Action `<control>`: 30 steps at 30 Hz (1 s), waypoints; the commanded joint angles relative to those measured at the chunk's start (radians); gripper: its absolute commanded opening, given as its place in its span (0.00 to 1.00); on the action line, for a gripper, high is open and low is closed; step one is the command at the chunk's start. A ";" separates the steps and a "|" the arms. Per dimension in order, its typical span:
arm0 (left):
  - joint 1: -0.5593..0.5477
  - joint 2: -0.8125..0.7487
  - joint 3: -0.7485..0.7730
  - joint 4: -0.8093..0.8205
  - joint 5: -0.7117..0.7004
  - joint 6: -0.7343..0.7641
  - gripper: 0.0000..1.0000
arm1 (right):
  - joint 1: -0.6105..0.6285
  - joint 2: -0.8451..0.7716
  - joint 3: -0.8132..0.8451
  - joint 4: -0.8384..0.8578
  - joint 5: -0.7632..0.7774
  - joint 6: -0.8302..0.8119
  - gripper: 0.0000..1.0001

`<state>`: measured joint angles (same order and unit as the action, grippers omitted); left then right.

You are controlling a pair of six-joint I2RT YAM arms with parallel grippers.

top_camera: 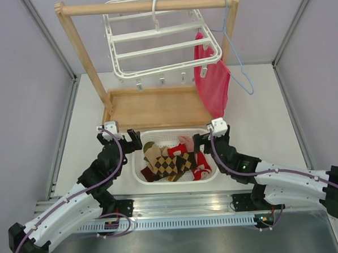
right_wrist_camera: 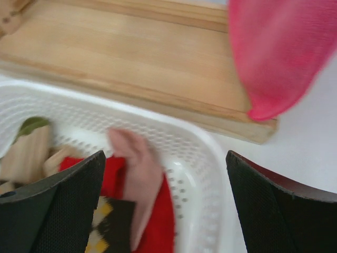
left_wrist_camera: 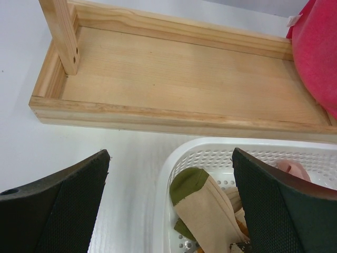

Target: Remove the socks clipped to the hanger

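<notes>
The white hanger (top_camera: 159,42) hangs from the wooden rack's top bar, and its small clips (top_camera: 162,80) dangle with nothing in them. Several socks (top_camera: 173,160) lie piled in a white basket (top_camera: 152,137) between the arms: red, pale pink, brown-and-cream diamond. My left gripper (top_camera: 131,141) is open over the basket's left rim (left_wrist_camera: 163,200), with an olive-toed sock (left_wrist_camera: 205,200) below and nothing between the fingers. My right gripper (top_camera: 202,139) is open over the basket's right rim (right_wrist_camera: 210,158). A pale pink sock (right_wrist_camera: 137,168) lies on a red one (right_wrist_camera: 160,221) below it.
The wooden rack (top_camera: 151,107) has a shallow tray base just beyond the basket. A large pink-red cloth (top_camera: 212,82) hangs at the hanger's right corner down to the tray. A thin light-blue wire hanger (top_camera: 240,72) hangs at the rack's right post.
</notes>
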<state>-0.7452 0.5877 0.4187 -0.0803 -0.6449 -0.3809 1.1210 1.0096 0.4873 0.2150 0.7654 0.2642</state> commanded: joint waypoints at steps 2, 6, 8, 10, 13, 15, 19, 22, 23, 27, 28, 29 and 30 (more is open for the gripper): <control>0.015 -0.014 0.025 -0.030 -0.003 -0.033 1.00 | -0.217 -0.168 -0.076 -0.022 -0.052 0.041 0.98; 0.036 -0.012 0.025 -0.032 0.027 -0.032 1.00 | -0.468 -0.246 -0.093 -0.068 -0.193 0.033 0.98; 0.062 -0.008 0.025 -0.033 0.048 -0.026 1.00 | -0.623 -0.252 -0.092 -0.084 -0.303 0.038 0.98; 0.096 -0.003 0.022 -0.032 0.071 -0.029 1.00 | -0.720 -0.243 -0.089 -0.089 -0.366 0.047 0.98; 0.185 0.017 0.015 -0.035 0.129 -0.068 1.00 | -0.892 -0.207 -0.079 -0.088 -0.492 0.073 0.98; 0.240 0.027 0.012 -0.035 0.159 -0.085 1.00 | -1.005 -0.177 -0.076 -0.082 -0.581 0.096 0.98; 0.265 0.035 0.026 -0.058 0.117 -0.099 1.00 | -1.116 -0.143 -0.082 -0.066 -0.687 0.124 0.98; 0.265 0.018 0.037 -0.085 0.065 -0.102 1.00 | -1.152 -0.141 -0.098 -0.049 -0.699 0.129 0.98; 0.265 0.011 0.035 -0.085 0.065 -0.102 1.00 | -1.153 -0.141 -0.098 -0.049 -0.699 0.129 0.98; 0.264 -0.012 0.026 -0.085 0.059 -0.104 1.00 | -1.158 -0.143 -0.098 -0.049 -0.704 0.129 0.98; 0.264 -0.014 0.023 -0.087 0.059 -0.102 1.00 | -1.158 -0.143 -0.099 -0.049 -0.701 0.127 0.98; 0.264 -0.015 0.023 -0.087 0.059 -0.102 1.00 | -1.158 -0.144 -0.101 -0.049 -0.701 0.130 0.98; 0.265 -0.014 0.023 -0.087 0.060 -0.101 1.00 | -1.158 -0.144 -0.102 -0.049 -0.701 0.127 0.98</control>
<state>-0.4854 0.5812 0.4187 -0.1635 -0.5610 -0.4541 -0.0307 0.8700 0.3965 0.1341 0.0917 0.3752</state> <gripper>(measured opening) 0.996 0.982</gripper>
